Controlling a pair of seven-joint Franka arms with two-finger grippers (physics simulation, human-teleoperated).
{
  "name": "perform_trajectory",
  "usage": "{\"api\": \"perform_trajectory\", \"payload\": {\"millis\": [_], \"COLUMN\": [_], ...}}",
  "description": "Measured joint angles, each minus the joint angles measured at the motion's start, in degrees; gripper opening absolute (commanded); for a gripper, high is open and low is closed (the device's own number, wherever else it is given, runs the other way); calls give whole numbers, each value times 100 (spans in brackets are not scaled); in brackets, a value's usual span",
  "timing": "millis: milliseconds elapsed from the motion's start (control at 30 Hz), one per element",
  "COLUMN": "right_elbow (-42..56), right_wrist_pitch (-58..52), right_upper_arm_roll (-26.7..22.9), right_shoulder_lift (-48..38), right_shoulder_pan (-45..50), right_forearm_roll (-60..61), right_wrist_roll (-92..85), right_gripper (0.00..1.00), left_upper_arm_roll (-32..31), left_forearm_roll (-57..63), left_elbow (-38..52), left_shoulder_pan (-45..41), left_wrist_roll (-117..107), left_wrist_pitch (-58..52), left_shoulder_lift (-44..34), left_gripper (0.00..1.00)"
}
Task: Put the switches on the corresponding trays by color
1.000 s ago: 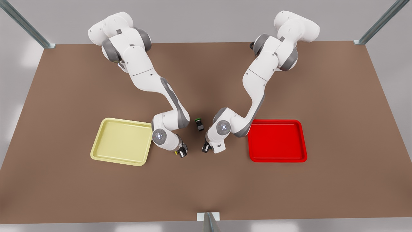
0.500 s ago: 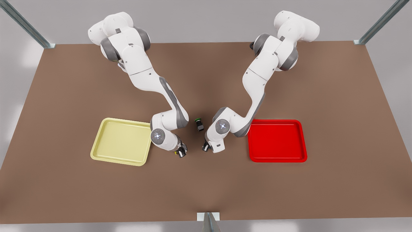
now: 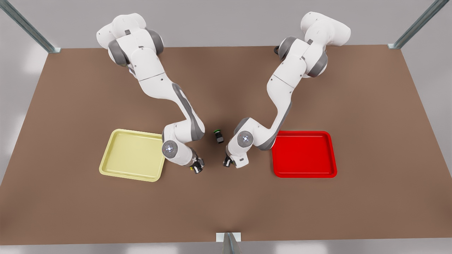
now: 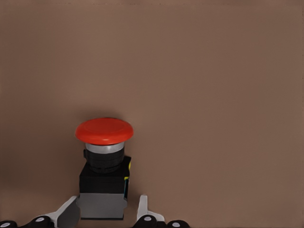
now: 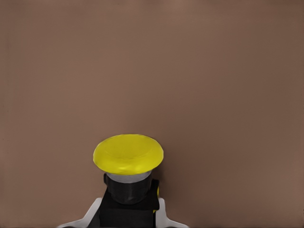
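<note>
Since a second ago the right gripper (image 3: 196, 169) has drifted toward the yellow tray (image 3: 131, 155), clamping the yellow-capped switch (image 5: 128, 164) — the left gripper (image 3: 226, 163) has lifted slightly, open around the red-capped switch (image 4: 104, 166) short of the red tray (image 3: 303, 153). Green-capped switch (image 3: 219, 135) lies between them.

Both arms are seen in the front view bent down from bases at the far edge, wrists lowered toward the middle.

The right end effector (image 3: 196, 168), at the front view's left, is pointed downward with its fingers (image 5: 160, 209) closed against the black body of the yellow-capped switch (image 5: 128, 154).

The left end effector (image 3: 227, 163), at the front view's right, is likewise angled down, and its fingers (image 4: 141, 209) are open on either side of the body of the red-capped switch (image 4: 104, 131).
</note>
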Motion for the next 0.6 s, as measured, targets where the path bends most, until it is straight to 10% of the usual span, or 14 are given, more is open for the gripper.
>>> {"api": "perform_trajectory", "payload": {"millis": [433,467,500,600], "right_elbow": [-2661,-2858,-2934,-2918], "right_wrist_pitch": [-106,-3,122,172], "right_upper_arm_roll": [9,9,9,9], "right_shoulder_lift": [-1845,-1929,-1944,-1903], "right_shoulder_pan": [-1793,-1856,-1892,-1890], "right_forearm_roll": [-234,-344,-408,-448], "right_wrist_roll": [-3593,-3760,-3782,-3764], "right_gripper": [54,59,94,100], "left_upper_arm_roll": [15,15,15,15], "left_forearm_roll": [-141,-142,-148,-183], "left_elbow": [-69,-69,-69,-69], "left_shoulder_pan": [21,25,25,18], "left_wrist_roll": [-7,-4,-5,-2], "left_wrist_pitch": [-76,-77,-78,-83], "left_shoulder_lift": [-92,-92,-96,-109], "left_gripper": [45,45,45,45]}}
